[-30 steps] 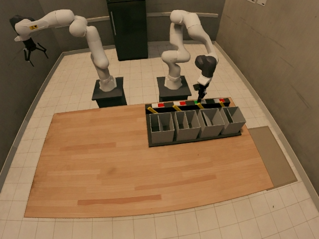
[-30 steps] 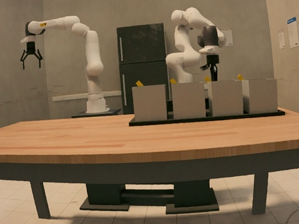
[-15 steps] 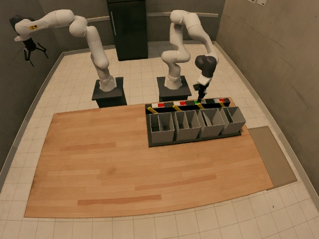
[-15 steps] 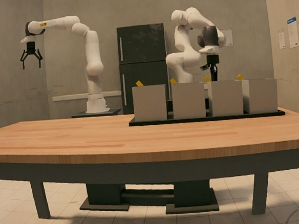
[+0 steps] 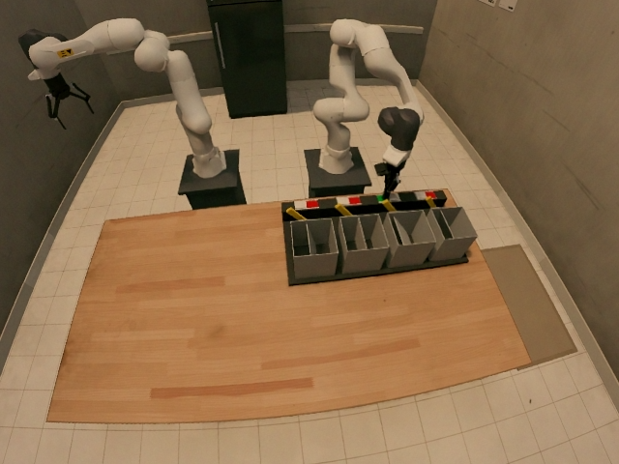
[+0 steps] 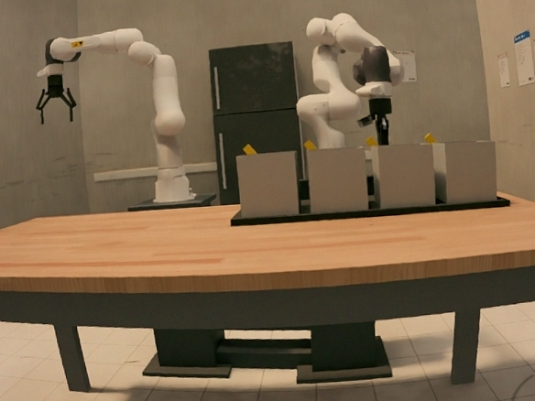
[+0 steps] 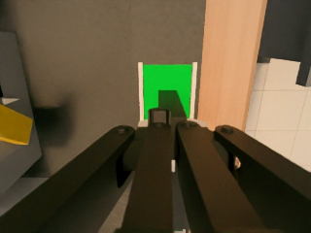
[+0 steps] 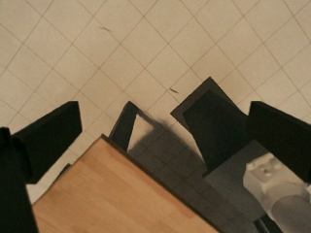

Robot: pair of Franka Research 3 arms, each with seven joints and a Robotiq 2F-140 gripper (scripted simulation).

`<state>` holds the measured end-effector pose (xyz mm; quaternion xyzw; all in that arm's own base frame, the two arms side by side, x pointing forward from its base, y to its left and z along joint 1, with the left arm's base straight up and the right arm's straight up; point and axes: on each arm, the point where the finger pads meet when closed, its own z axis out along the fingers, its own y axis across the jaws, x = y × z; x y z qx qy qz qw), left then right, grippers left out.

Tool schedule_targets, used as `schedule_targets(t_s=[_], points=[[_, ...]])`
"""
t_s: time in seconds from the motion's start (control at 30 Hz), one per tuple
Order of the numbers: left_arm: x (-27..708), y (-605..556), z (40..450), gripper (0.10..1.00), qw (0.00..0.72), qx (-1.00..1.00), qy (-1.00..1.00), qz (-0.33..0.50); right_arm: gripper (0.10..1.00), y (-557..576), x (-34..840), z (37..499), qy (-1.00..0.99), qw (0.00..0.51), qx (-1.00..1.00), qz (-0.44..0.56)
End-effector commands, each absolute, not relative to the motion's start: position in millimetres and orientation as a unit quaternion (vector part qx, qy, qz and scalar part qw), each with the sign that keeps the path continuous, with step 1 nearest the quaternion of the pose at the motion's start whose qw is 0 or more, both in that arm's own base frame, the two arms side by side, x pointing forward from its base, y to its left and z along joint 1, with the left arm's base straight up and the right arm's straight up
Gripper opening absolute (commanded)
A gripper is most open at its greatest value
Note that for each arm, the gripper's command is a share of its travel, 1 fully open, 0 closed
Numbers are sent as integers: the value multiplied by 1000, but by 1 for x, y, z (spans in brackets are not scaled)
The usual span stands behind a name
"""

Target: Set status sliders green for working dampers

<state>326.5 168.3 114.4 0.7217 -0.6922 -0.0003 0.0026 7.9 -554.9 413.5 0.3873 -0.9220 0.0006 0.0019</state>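
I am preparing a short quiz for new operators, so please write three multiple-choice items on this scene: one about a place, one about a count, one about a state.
1. Where is the end effector of the left arm?
A) Over the slider row
B) Over the bare floor
C) Inside a box

2. How many sliders show red?
A) One
B) Two
C) Three

3. How are the fingers of the right arm's end effector?
A) Shut together
B) Spread apart
C) Shut on a lever

Answers:
1. A: the left end effector is at the slider row, by the green window.
2. C: the top view shows three red windows and one green.
3. B: the right end effector has a wide gap between its fingers.
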Motion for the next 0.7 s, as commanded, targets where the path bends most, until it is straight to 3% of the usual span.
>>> schedule_targets(t_s=[0.0,0.67], points=[[328,167,115,99,0,722,-692,0,1000,-554,8,413,-921,0,390,0],[328,167,133,99,0,722,-692,0,1000,-554,8,413,-921,0,390,0]])
